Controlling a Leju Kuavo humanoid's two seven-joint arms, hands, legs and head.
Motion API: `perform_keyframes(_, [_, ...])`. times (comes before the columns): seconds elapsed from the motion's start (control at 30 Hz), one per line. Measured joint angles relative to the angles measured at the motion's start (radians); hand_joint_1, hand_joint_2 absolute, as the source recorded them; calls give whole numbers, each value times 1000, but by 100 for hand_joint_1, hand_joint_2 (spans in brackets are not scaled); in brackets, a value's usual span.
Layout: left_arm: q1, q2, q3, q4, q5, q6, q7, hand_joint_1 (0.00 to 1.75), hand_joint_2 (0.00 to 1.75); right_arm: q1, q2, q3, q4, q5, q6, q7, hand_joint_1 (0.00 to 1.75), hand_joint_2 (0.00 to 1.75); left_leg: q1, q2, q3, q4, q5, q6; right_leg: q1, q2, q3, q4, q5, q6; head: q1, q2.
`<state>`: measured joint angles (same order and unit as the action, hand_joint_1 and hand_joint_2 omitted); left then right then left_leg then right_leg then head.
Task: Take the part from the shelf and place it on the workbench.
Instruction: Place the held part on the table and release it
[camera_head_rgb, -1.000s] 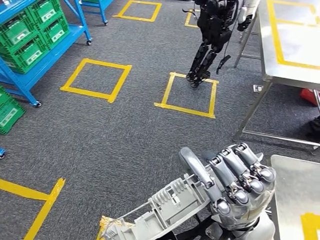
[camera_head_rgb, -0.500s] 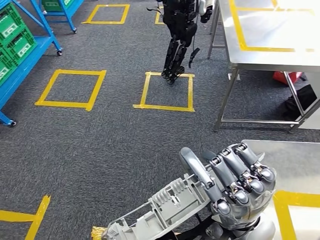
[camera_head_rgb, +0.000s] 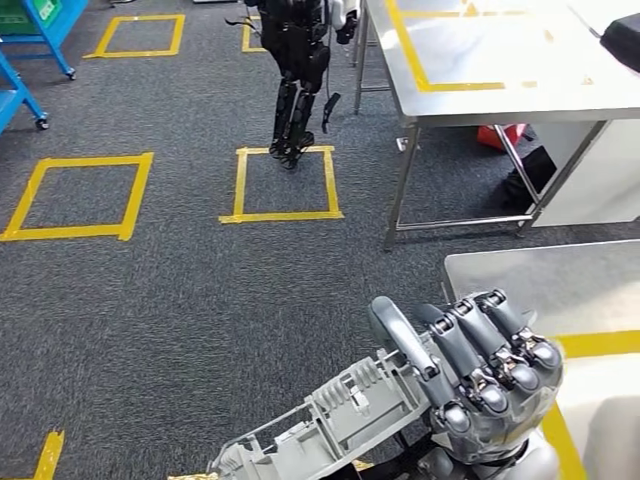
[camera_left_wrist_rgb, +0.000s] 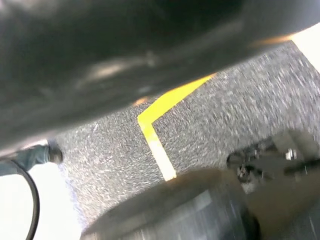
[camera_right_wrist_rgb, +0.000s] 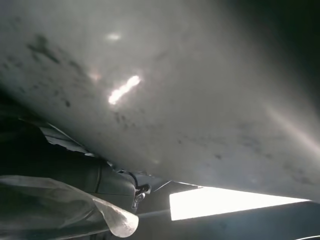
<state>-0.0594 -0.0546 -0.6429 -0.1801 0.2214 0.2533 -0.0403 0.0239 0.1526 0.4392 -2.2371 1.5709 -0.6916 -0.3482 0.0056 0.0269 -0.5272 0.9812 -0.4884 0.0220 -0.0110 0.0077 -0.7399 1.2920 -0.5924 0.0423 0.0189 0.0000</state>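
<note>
Right hand (camera_head_rgb: 483, 385) clenched round long grey part (camera_head_rgb: 332, 420), axis running low-left from hand, far end cut off by frame edge; left hand's state unreadable.

Silver robot hand (camera_head_rgb: 483, 375), grey segmented fingers (dark joints), glossy palm

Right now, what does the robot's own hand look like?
The right hand is silvery grey metal. It has a thick, smooth, rounded thumb and chunky segmented fingers with dark joints and glossy rounded tips. Its palm looks shiny and rounded.
</note>
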Motion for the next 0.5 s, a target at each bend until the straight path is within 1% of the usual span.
perform_keyframes(0.03, [-1, -2, -4, 0, -2, 1, 0, 0, 0, 2, 0, -1, -1, 0, 0, -1, 175, 175, 0, 13, 0, 1, -1, -1, 0, -3, 8, -12, 16, 1, 0, 0])
perform_keyframes(0.07, [-3, -4, -8, 0, -3, 1, -2, 0, 0, 4, 0, -2, -2, 0, 0, -1, 175, 175, 0, 25, 1, 1, -3, -2, -1, -11, 38, -66, 47, 1, 0, 0])
perform_keyframes(0.1, [-6, -6, -11, 0, -4, 2, -4, 0, 0, 5, 0, -3, -3, 0, 0, -1, 175, 175, 0, 34, 3, 3, -5, -5, 0, -26, 80, -140, 79, 1, 0, 0])
perform_keyframes(0.13, [-9, -7, -14, 0, -6, 2, -7, 0, 0, 5, 0, -4, -4, 0, 0, -1, 175, 175, -3, 42, 3, 5, -8, -9, 2, -44, 120, -209, 100, -3, 0, 0])
perform_keyframes(0.17, [-11, -8, -15, 0, -9, 2, -11, 0, 0, 5, 0, -5, -6, 0, 0, -1, 175, 175, -6, 48, 4, 7, -11, -13, 4, -58, 149, -259, 112, -9, 0, 0])
perform_keyframes(0.2, [-13, -9, -17, 0, -10, 2, -13, 0, 0, 5, 1, -6, -7, 0, 0, -2, 175, 175, -8, 53, 5, 9, -12, -17, 6, -67, 163, -280, 112, -14, -1, 0])
perform_keyframes(0.23, [-15, -9, -19, 0, -12, 2, -14, 0, 0, 5, 1, -7, -8, 0, 0, -2, 175, 175, -11, 57, 5, 11, -13, -20, 8, -66, 166, -284, 110, -20, -2, 0])
perform_keyframes(0.3, [-19, -11, -25, 0, -13, 1, -14, 0, 0, 6, 2, -9, -9, 0, 0, -2, 175, 175, -10, 68, 7, 10, -14, -26, 9, -51, 163, -284, 113, -29, -3, 0])
perform_keyframes(0.33, [-22, -13, -28, 0, -14, 0, -14, 0, 0, 7, 2, -10, -11, 0, 0, -3, 175, 175, -8, 64, 7, 15, -20, -31, 8, -42, 162, -285, 115, -35, -4, 0])
perform_keyframes(0.37, [-24, -13, -31, 0, -14, 0, -14, 0, 0, 6, 3, -10, -12, 0, 0, -4, 175, 175, -6, 51, 2, 31, -34, -36, 7, -33, 162, -287, 117, -40, -5, 0])
perform_keyframes(0.4, [-26, -14, -33, 0, -15, -1, -14, 0, 0, 6, 4, -11, -13, 0, 0, -5, 175, 175, -4, 31, -12, 67, -59, -40, 5, -25, 163, -289, 119, -46, -7, 0])
perform_keyframes(0.43, [-27, -14, -34, 0, -15, -2, -13, 0, 0, 6, 4, -11, -14, 0, 0, -6, 175, 175, -2, 7, -36, 125, -91, -43, 4, -16, 163, -289, 120, -49, -10, 0])
perform_keyframes(0.47, [-26, -14, -34, 0, -15, -4, -12, 0, 0, 6, 5, -11, -14, 0, 0, -7, 175, 175, -2, -7, -68, 197, -124, -44, 4, -6, 162, -289, 121, -52, -12, 0])
perform_keyframes(0.5, [-25, -14, -34, 0, -15, -4, -10, 0, 0, 7, 5, -12, -14, 0, 0, -8, 175, 175, -1, -13, -99, 263, -149, -44, 5, 6, 162, -289, 121, -54, -13, 0])
